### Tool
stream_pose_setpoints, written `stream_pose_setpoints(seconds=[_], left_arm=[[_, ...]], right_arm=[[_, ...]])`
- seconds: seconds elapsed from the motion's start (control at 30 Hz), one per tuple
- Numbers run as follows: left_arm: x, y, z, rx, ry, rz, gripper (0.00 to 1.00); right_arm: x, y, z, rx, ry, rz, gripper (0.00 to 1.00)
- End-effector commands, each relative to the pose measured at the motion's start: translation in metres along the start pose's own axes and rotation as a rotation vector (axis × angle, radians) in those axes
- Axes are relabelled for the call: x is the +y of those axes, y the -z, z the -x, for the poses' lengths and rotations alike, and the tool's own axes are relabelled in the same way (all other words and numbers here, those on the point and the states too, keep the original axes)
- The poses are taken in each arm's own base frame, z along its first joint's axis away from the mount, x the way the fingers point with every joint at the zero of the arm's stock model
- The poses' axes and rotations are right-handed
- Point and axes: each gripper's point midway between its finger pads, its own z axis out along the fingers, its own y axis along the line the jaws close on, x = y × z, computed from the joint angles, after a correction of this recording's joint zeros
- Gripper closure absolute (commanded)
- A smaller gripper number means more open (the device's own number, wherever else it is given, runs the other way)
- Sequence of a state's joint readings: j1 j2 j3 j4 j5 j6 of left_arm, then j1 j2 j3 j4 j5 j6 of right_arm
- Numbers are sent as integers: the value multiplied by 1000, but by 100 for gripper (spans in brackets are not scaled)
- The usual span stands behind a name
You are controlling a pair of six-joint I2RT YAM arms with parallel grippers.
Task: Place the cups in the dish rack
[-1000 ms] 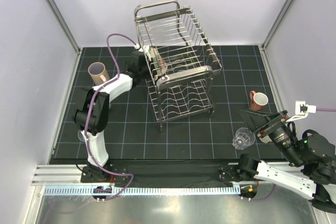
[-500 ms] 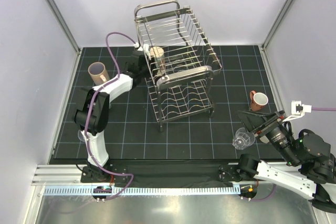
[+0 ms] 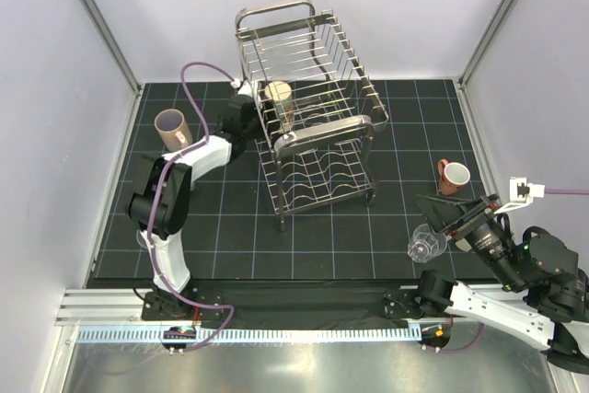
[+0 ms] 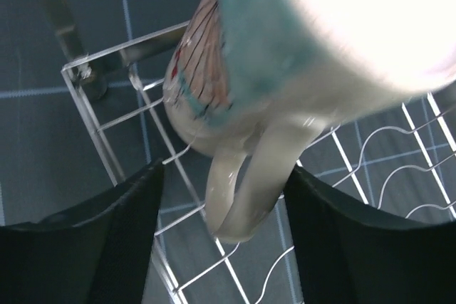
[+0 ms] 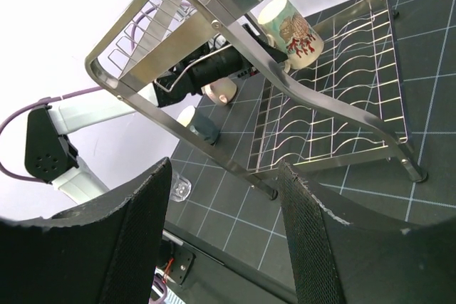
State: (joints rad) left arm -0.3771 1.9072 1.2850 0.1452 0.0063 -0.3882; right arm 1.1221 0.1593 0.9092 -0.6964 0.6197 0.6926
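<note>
The steel wire dish rack (image 3: 317, 140) stands mid-table. A cream mug with a teal and red pattern (image 3: 278, 95) sits upright at the left end of its lower tier, also seen in the right wrist view (image 5: 288, 30). My left gripper (image 3: 241, 115) is open just left of it. In the left wrist view the mug's cream handle (image 4: 239, 190) hangs between my spread fingers (image 4: 117, 236) without touching them. My right gripper (image 3: 440, 213) is open and empty in the air at the near right. Its fingers (image 5: 128, 233) frame the rack (image 5: 214, 33).
A brown mug (image 3: 171, 126) stands far left. A red-brown mug (image 3: 453, 175) stands at the right. A clear glass tumbler (image 3: 425, 245) rests on the mat beside my right gripper. Another clear tumbler (image 5: 178, 187) lies near the left arm's base.
My left gripper set the patterned mug upright in the lower tier and opened. My right arm hardly moved.
</note>
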Motion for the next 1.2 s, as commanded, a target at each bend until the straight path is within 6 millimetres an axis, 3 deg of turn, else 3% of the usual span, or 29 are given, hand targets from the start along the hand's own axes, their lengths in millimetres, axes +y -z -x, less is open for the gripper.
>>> stream_pose_setpoints(seconds=[0.0,0.3,0.6,0.7,0.73,0.8,0.83,0.87,0.93,0.97,1.03,1.07,1.17], left_arm=[[-4,22,34,-134,14,-13,33],[-4,49,42,-176,50,-36,28],[3,76,31,-165,120,-12,31],[4,93,35,-169,135,-3,32],[9,97,28,-139,151,33,33],[14,114,37,-144,182,85,34],[25,121,27,-104,207,149,34],[25,133,34,-121,222,160,34],[31,148,39,-133,251,215,33],[45,157,33,-125,290,298,31],[51,177,48,-157,330,340,29],[59,185,40,-119,345,389,28],[62,203,54,-120,359,409,25]], right_arm=[[-2,0,2,-10,-15,-11,37],[-4,0,-3,4,-14,-17,37],[-7,3,-6,11,-30,-11,37],[-9,9,-1,4,-39,-9,37],[-9,9,-2,6,-41,-8,37],[-8,11,-2,11,-45,-1,37],[-11,12,-5,25,-37,-10,37],[-12,13,-6,31,-33,-15,37],[-16,12,-13,63,-8,-35,37],[-17,12,-15,75,1,-43,37],[-20,9,-28,132,35,-69,37],[-19,9,-31,153,46,-70,37],[-15,7,-52,251,80,-57,37]])
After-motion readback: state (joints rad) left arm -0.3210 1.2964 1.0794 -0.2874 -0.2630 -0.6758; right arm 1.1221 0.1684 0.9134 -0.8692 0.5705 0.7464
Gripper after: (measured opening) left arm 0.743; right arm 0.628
